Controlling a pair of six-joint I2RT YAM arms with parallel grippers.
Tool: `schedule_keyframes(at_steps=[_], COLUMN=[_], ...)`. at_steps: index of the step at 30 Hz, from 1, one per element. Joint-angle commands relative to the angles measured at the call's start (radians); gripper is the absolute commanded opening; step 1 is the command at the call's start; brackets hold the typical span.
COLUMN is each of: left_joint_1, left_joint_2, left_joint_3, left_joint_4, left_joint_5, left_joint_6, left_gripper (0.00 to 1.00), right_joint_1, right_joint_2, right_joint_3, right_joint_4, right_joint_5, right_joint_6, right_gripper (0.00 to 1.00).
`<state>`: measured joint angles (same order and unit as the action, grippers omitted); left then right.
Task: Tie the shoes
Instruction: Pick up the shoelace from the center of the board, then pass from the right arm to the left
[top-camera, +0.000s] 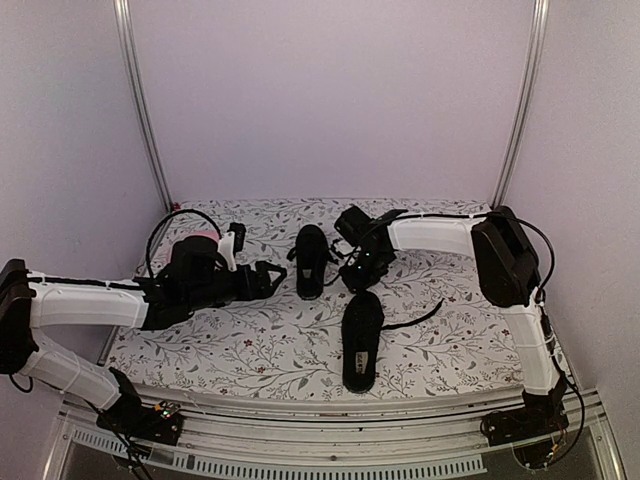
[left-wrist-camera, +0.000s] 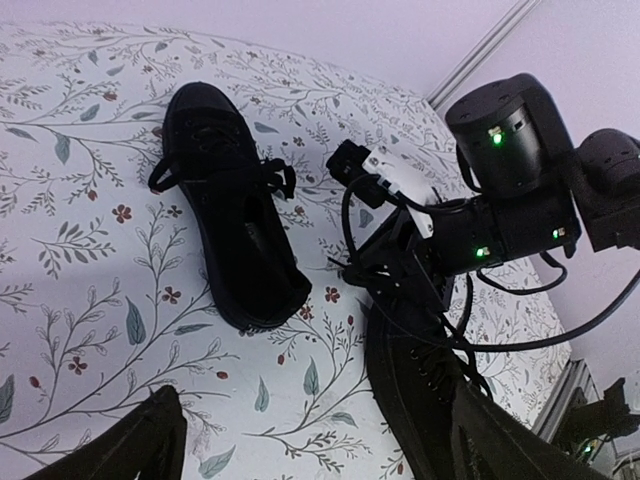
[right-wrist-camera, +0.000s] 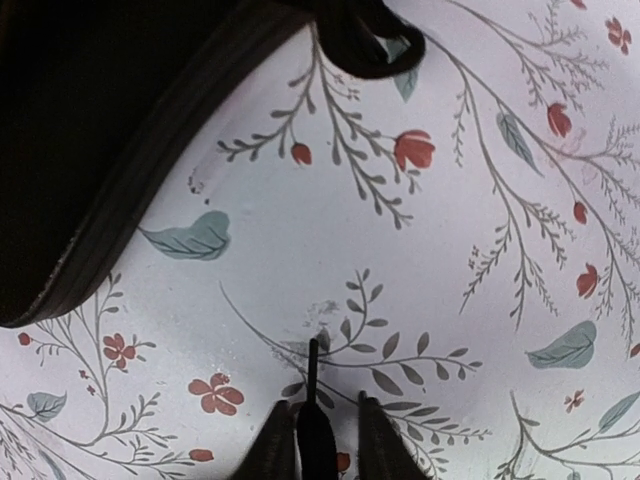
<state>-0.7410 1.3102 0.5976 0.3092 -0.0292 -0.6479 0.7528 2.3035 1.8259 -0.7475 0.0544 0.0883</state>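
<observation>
Black shoes lay on the floral surface (top-camera: 250, 350): the far shoe (top-camera: 311, 262) at mid-surface, the near shoe (top-camera: 362, 340) just right of it and closer to the arm bases. Left of the far shoe, the left jaws gaped wide, holding nothing. Right of it, the right jaws were closing on a thin lace (right-wrist-camera: 315, 432).

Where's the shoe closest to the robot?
In the top view, the near shoe lies right of centre by the table's front edge, on the near side of the right gripper, its lace trailing rightward.
</observation>
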Motion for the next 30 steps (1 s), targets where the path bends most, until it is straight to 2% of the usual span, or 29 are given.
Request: schedule_keyframes(at_steps=[1, 3, 9, 17, 24, 27, 30], left_joint_1=[0.008, 0.009, -0.013, -0.132, -0.181, -0.188, -0.191], left_joint_2=[0.006, 0.009, 0.086, 0.329, 0.538, 0.587, 0.619], left_joint_3=[0.0, 0.001, 0.041, 0.253, 0.445, 0.477, 0.493], left_joint_4=[0.028, 0.05, 0.197, 0.222, 0.235, 0.235, 0.245], left_joint_5=[0.019, 0.027, 0.172, 0.241, 0.294, 0.305, 0.343], left_joint_6=[-0.005, 0.007, 0.054, 0.126, 0.117, 0.12, 0.109], left_gripper=[0.91, 0.91, 0.87, 0.86, 0.86, 0.85, 0.79], right_joint_1=[0.008, 0.007, -0.014, -0.064, -0.067, -0.066, -0.067], right_joint_2=[0.012, -0.013, -0.196, -0.486, -0.555, -0.569, -0.58], right_joint_3=[0.026, 0.026, -0.016, -0.271, -0.353, -0.364, -0.374], right_joint_4=[-0.018, 0.001, 0.092, 0.3, 0.351, 0.359, 0.37], right_joint_5=[0.013, 0.01, 0.02, -0.018, -0.045, -0.054, -0.06], right_joint_6=[-0.007, 0.008, 0.096, 0.323, 0.416, 0.425, 0.43], right_gripper=[0.06, 0.03, 0.02, 0.02, 0.02, 0.02, 0.02])
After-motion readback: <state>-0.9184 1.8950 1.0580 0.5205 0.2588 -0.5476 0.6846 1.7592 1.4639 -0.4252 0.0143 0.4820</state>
